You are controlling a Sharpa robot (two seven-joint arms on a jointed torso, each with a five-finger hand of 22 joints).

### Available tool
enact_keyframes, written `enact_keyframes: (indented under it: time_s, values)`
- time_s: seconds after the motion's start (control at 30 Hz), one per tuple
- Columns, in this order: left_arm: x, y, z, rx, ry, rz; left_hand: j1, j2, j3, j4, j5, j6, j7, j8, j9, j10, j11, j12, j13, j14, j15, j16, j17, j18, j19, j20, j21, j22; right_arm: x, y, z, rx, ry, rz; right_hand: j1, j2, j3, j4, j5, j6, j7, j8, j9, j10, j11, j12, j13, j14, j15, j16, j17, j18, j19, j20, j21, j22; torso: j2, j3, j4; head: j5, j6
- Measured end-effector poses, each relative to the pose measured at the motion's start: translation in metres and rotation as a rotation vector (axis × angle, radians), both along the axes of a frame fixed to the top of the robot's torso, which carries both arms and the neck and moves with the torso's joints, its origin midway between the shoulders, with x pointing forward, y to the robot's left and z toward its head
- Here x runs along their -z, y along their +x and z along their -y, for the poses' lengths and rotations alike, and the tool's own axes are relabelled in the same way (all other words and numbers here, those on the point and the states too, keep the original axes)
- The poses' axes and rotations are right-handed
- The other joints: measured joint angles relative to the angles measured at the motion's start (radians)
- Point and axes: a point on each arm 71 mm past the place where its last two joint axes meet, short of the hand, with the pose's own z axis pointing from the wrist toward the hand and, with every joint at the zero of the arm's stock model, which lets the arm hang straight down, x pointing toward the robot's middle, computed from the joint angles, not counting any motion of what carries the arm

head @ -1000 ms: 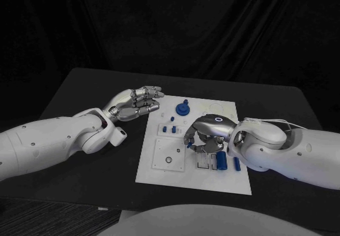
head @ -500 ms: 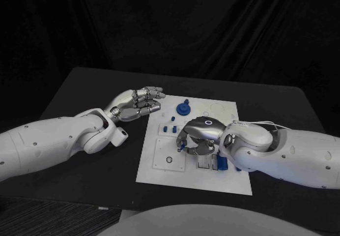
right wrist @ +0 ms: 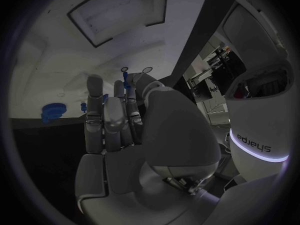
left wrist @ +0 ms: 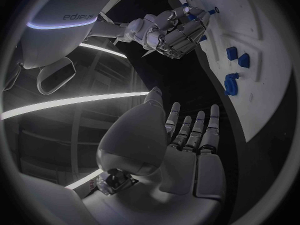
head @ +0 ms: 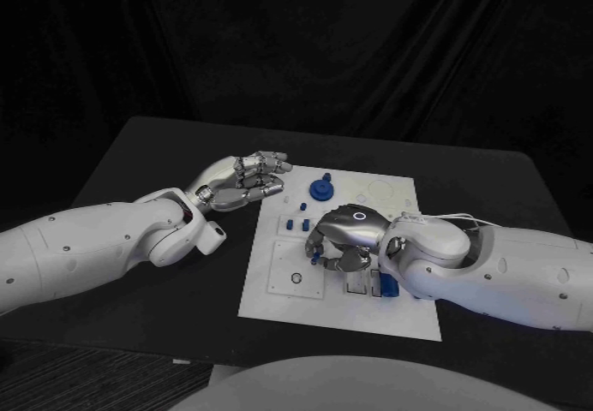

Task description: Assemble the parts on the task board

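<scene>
Hovering low over the middle of the white task board (head: 282,295), the right robot hand (head: 341,242) curls its fingers down onto the plate, with a small blue piece (head: 316,253) showing at its fingertips; whether that piece is actually pinched cannot be told, since the back of the hand hides the contact. The board lies at the centre of the black surface (head: 148,154), its long side running from twelve to six o'clock. At the board's twelve o'clock end stands a round blue part (head: 321,187), and just below it, toward ten o'clock of the right robot hand, a short row of small blue parts (head: 296,224) sits upright in the plate. At five o'clock of the same hand, blue bar-shaped parts (head: 386,286) lie beside its wrist. A square recess (head: 296,268) with a small ring in it occupies the board's eight o'clock area. The left robot hand (head: 241,181) is held off the board's ten o'clock corner, above the surface, its fingers loosely extended, holding nothing. From the left wrist camera, the board's blue parts (left wrist: 232,83) and the right robot hand (left wrist: 169,29) with fingers bent to the plate are seen beyond the left hand's own fingers (left wrist: 187,130).
</scene>
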Motion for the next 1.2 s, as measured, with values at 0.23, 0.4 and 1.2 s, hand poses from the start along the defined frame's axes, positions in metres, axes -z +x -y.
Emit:
enact_keyframes:
  time_s: [0.23, 0.4, 1.2]
  values:
    - [0.001, 0.0, 0.0, 0.002, 0.0, -0.003, 0.0, 0.0, 0.0, 0.0, 0.0, 0.004, 0.004, 0.0, 0.0, 0.0, 0.0, 0.0, 0.0, 0.0, 0.0, 0.0, 0.0, 0.0, 0.0, 0.0, 0.0, -0.001, 0.003, 0.0, 0.0, 0.002, -0.01, 0.0, 0.0, 0.0, 0.0, 0.0, 0.0, 0.0, 0.0, 0.0, 0.0, 0.003, 0.003, 0.0, 0.0, 0.0, 0.0, 0.0, 0.0, 0.0, 0.0, 0.0, 0.0, 0.0, -0.001, -0.0001, -0.0011, 0.003, 0.0]
    - [0.001, 0.0, 0.001, 0.004, 0.0, -0.005, 0.0, 0.0, 0.0, 0.0, 0.0, 0.004, 0.004, 0.0, -0.001, 0.0, 0.0, 0.0, -0.001, 0.005, 0.005, 0.005, 0.002, 0.0, 0.0, 0.0, 0.0, -0.001, 0.005, 0.0, 0.0, 0.003, -0.013, -0.002, 0.0, 0.0, 0.0, 0.0, 0.0, 0.0, 0.0, 0.0, 0.0, 0.003, 0.003, 0.0, 0.0, 0.0, 0.0, 0.0, -0.001, 0.0, 0.0, 0.0, 0.0, 0.001, -0.002, -0.0001, -0.0006, 0.003, 0.0]
    - [0.003, 0.0, 0.002, 0.011, -0.001, -0.013, 0.009, 0.009, 0.0, 0.0, 0.0, 0.007, 0.014, 0.0, -0.002, 0.0, 0.0, 0.0, -0.003, 0.02, 0.012, 0.019, 0.005, 0.0, 0.007, 0.0, 0.0, -0.003, 0.017, -0.004, -0.004, -0.004, -0.019, -0.026, 0.0, 0.0, 0.0, 0.0, 0.0, -0.002, -0.002, -0.005, -0.005, 0.004, 0.003, -0.004, 0.001, 0.0, 0.0, 0.0, -0.006, 0.0, 0.0, 0.0, -0.004, 0.001, -0.002, 0.0012, -0.0006, 0.005, 0.0]
